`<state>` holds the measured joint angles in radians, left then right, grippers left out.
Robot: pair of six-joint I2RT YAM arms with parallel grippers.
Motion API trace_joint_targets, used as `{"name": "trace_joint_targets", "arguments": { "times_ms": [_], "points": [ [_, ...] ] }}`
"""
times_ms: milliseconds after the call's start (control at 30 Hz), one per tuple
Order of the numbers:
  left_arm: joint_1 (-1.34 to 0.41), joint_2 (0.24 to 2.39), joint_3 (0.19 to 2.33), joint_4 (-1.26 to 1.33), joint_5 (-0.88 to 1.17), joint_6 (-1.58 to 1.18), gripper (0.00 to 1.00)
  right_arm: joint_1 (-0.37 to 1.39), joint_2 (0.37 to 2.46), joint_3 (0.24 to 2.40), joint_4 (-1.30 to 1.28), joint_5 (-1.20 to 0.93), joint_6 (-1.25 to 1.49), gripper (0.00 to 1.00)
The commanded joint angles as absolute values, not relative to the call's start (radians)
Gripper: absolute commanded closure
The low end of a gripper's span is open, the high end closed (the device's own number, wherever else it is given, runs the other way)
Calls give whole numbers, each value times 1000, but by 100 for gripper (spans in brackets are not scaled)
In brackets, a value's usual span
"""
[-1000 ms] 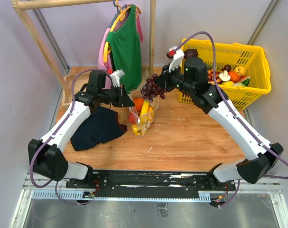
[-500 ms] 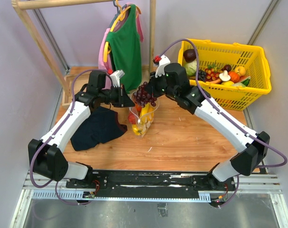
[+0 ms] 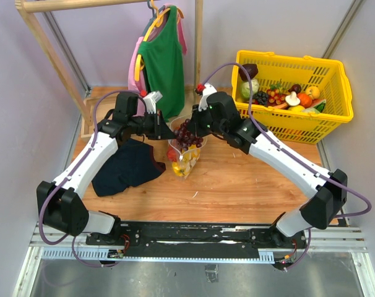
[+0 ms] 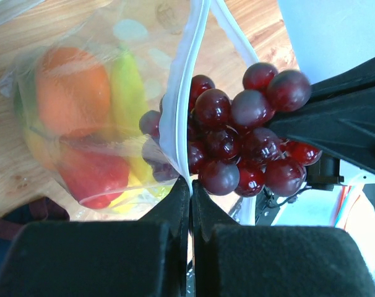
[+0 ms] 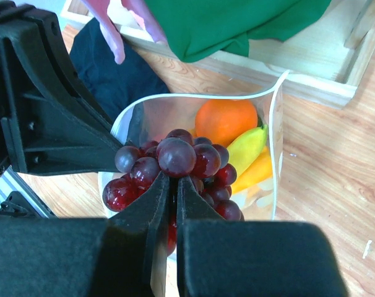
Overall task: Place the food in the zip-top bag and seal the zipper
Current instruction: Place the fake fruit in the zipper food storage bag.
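Looks like a robot lab: plain walls (image 3: 26, 111), wooden counter (image 3: 249, 179) on a metal rail frame (image 3: 200, 238), prop clothes rack (image 3: 107, 5).

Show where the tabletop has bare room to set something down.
Bare wood lies between the zip-top bag and the yellow basket, reaching the near edge. Crowded around the bag's mouth, where the grapes hang, and by the navy cloth.

Both arms were white shells with black joints: left arm (image 3: 91, 158) at frame left, right arm (image 3: 293, 164) opposite. A purple cable (image 3: 229, 64) looped off each one. Chunky black bases (image 3: 64, 210) sat low, and tapered matte-black fingers (image 4: 166, 216) filled the lower edge of both wrist views.
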<state>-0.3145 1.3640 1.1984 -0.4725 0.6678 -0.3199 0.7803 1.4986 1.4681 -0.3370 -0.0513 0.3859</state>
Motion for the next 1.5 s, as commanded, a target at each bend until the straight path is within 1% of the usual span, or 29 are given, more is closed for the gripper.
{"name": "trace_joint_targets", "arguments": {
  "times_ms": [0, 67, 200, 333, 467, 567, 667, 833, 1100, 1467],
  "points": [
    [-308, 1336, 1193, -451, 693, -325, 100, 801, 1506, 1446, -324, -78, 427, 99],
    [-308, 1336, 1193, -451, 692, -325, 100, 801, 1520, 1450, -326, -75, 428, 98],
    [-308, 1336, 1193, -450, 693, -324, 100, 801, 1550, 1460, -315, -38, 422, 87],
    [-308, 1334, 1191, -450, 693, -323, 100, 802, 1604, 1503, -319, -11, 404, 80],
    [-308, 1334, 1190, -450, 694, -323, 100, 800, 1635, 1531, -318, 11, 389, 66],
    [-308, 1331, 1188, -447, 694, -323, 100, 799, 1630, 1546, -309, 40, 366, 52],
    [-308, 1331, 1188, -447, 693, -324, 100, 799, 1609, 1548, -307, 71, 337, 49],
    [-307, 1331, 1189, -447, 693, -324, 100, 798, 1547, 1517, -313, 123, 292, 47],
    [-307, 1333, 1187, -448, 693, -324, 100, 781, 1456, 1453, -381, 184, 236, 41],
    [-307, 1335, 1189, -448, 692, -325, 100, 749, 1459, 1330, -448, 236, 242, 39]
  ]
}}
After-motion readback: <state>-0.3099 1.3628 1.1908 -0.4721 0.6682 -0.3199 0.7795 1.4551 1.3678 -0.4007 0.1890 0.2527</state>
